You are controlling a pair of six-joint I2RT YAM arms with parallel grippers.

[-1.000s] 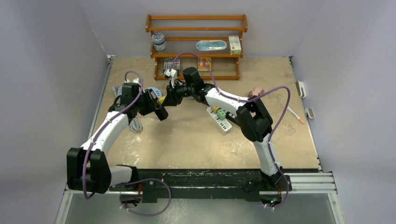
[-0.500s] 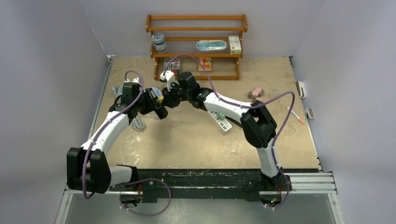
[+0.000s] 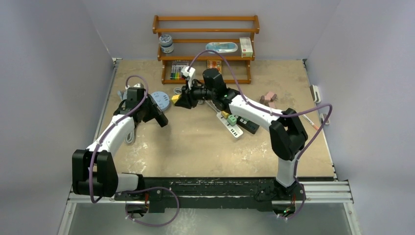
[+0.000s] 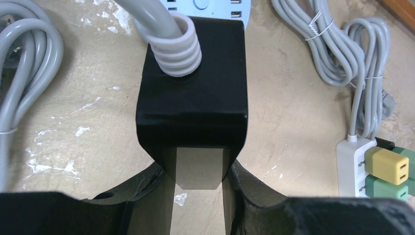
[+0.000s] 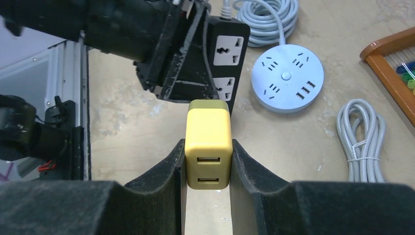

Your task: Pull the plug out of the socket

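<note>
My right gripper [image 5: 208,164] is shut on a yellow two-port USB plug [image 5: 208,142] and holds it in the air, its prongs hidden. It also shows in the top view [image 3: 175,98], free of the socket. My left gripper [image 4: 198,174] is shut on the end of a black socket strip [image 4: 193,88] with a grey ribbed cord. The strip's outlets [image 5: 222,54] face the plug across a short gap. In the top view the left gripper [image 3: 157,115] sits left of the right gripper [image 3: 182,97].
A round pale-blue socket [image 3: 159,100] lies between the arms. A white power strip [image 3: 234,128] carries a yellow and a green plug [image 4: 386,166]. Grey coiled cables [image 5: 362,142] lie about. A wooden rack [image 3: 205,49] stands at the back; pink blocks [image 3: 268,97] lie to the right.
The yellow plug has come out of the black socket strip. My right gripper carried it right and back; my left gripper drew the strip away to the left.
</note>
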